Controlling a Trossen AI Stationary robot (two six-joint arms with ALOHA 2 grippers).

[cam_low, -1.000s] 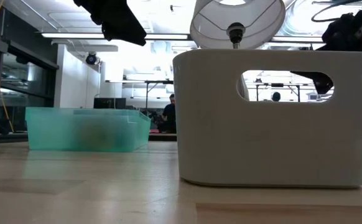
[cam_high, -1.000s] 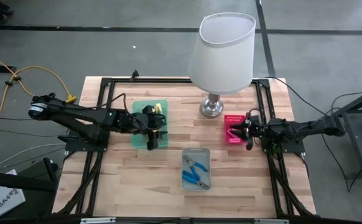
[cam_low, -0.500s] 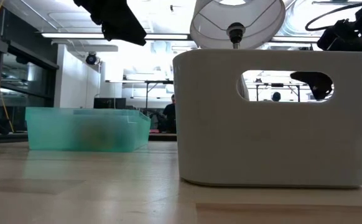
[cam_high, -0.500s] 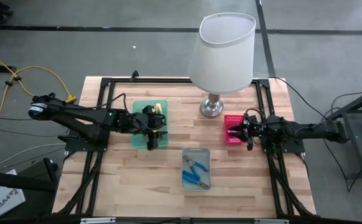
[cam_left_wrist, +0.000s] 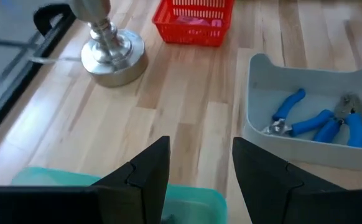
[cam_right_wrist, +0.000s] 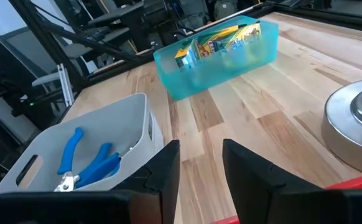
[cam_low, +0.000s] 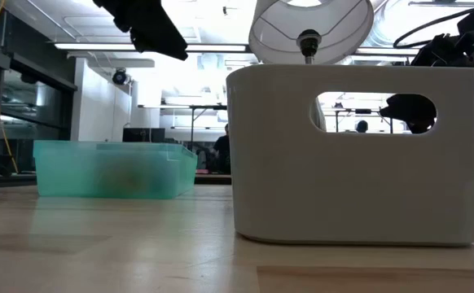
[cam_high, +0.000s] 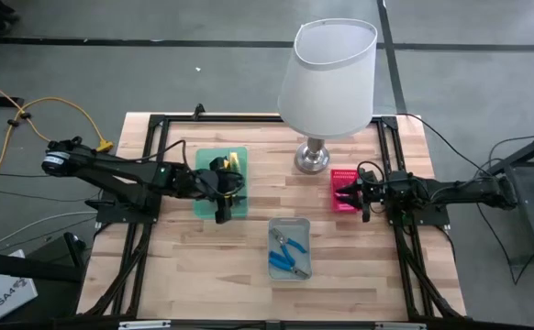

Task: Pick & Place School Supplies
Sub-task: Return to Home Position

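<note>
At the bench's (cam_high: 249,252) near middle, blue-handled pliers (cam_high: 290,246) lie flat in the grey tray (cam_high: 272,249), long axis slanting across it. Right end effector (cam_high: 347,195) hangs over the pink tray (cam_high: 335,185), fingers apart and empty, pliers near-left of it. Left end effector (cam_high: 235,194) gapes over the green tray (cam_high: 203,179).

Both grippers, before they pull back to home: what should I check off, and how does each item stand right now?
1. Left gripper empty, fingers apart, above the green tray: ok.
2. Right gripper empty, fingers apart, at the pink tray rim: ok.
3. Blue-handled tools lying inside the grey tray: ok.
4. Yellow-and-green pieces inside the green tray: ok.
5. Pink bars inside the pink tray: ok.
6. Lamp base apart from both grippers: ok.
</note>
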